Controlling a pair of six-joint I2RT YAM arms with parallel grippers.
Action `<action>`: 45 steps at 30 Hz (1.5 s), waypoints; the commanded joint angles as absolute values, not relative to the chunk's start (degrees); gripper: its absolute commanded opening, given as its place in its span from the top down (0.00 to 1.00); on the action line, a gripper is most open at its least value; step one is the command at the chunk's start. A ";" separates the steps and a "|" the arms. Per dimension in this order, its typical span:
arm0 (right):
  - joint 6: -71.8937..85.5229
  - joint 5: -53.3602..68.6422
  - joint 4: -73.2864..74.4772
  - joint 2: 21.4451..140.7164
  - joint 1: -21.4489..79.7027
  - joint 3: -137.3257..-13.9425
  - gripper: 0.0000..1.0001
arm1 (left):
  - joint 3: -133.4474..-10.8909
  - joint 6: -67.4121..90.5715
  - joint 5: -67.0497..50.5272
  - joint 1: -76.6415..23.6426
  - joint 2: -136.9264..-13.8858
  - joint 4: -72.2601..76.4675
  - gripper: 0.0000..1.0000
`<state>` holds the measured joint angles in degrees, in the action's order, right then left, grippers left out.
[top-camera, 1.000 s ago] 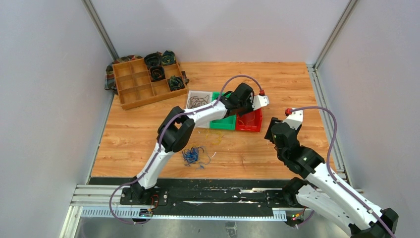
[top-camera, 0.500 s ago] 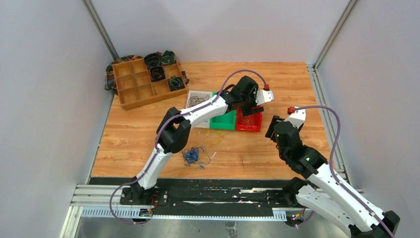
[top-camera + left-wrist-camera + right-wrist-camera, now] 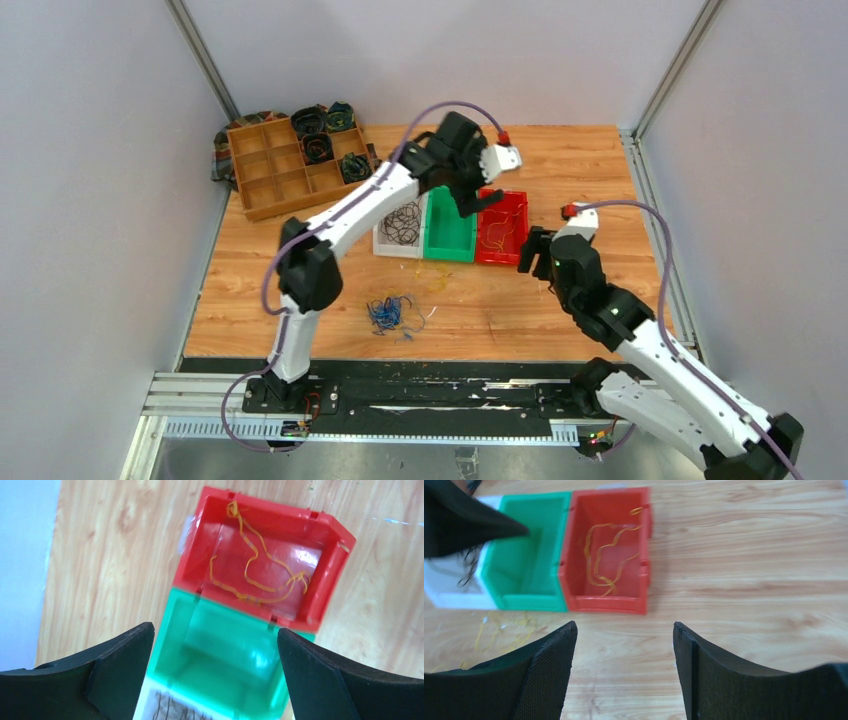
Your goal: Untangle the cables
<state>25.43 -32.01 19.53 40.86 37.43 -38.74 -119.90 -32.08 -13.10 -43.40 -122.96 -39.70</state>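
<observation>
Yellow-orange cables (image 3: 255, 575) lie loose in the red bin (image 3: 515, 215), also seen in the right wrist view (image 3: 606, 555). Black cables (image 3: 402, 222) fill the white bin (image 3: 381, 240). A blue bunch (image 3: 388, 313) sits on the table near the front. My left gripper (image 3: 214, 632) hovers open above the green bin (image 3: 220, 655), holding nothing; in the top view it (image 3: 472, 203) is high over the bins. My right gripper (image 3: 625, 626) is open over bare wood just in front of the red bin (image 3: 604, 602), and sits at the bin's right side in the top view (image 3: 532, 255).
A wooden divided tray (image 3: 262, 185) with dark coiled bundles stands at the back left. Thin yellow strands (image 3: 504, 630) lie on the wood in front of the green bin. One left finger (image 3: 464, 520) crosses the top left of the right wrist view.
My left gripper has opened wide and swung up and back-left from the red bin toward the green one. My right gripper has shifted slightly left toward the red bin.
</observation>
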 commanded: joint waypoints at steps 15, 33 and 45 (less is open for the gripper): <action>25.14 5.50 -6.05 89.65 41.96 -49.97 0.42 | -84.54 -29.44 -22.34 -27.84 -87.04 -46.09 0.02; 22.68 6.87 -7.50 88.51 42.12 -49.83 0.99 | -80.82 -29.12 -23.99 -24.35 -82.89 -46.05 0.02; 14.48 6.71 -3.43 62.81 38.49 -48.01 0.99 | -77.81 -29.98 -27.33 -24.34 -81.38 -46.05 0.02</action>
